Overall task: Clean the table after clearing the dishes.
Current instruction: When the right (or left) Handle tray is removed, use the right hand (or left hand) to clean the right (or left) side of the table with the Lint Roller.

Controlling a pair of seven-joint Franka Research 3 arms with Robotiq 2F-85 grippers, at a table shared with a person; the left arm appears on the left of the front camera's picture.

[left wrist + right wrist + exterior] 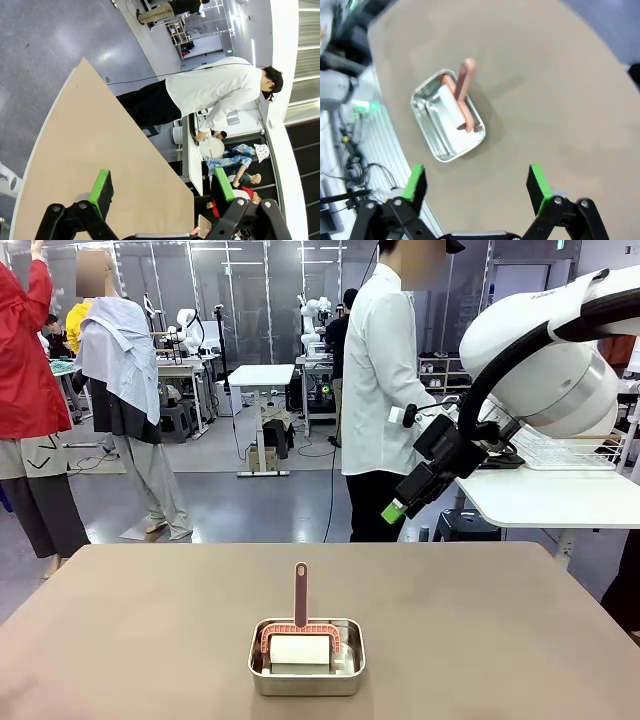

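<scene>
**Hovering claws, tin on the table**

Near the near edge of the table (pixel 150 640), at its middle, a steel tin (pixel 306 686) holds a lint roller (pixel 300 649) with its pink handle upright. The right gripper (pixel 477 181) hangs high over the table's right side, fingers wide. The left gripper (pixel 162 186) is equally wide, holding nothing. Beyond the far right corner, a person (pixel 210 90) touches a white plate (pixel 212 148) at a white side table (pixel 550 496).

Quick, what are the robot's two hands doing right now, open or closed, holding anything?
Left hand: open, holding nothing.
Right hand: open, holding nothing.
</scene>
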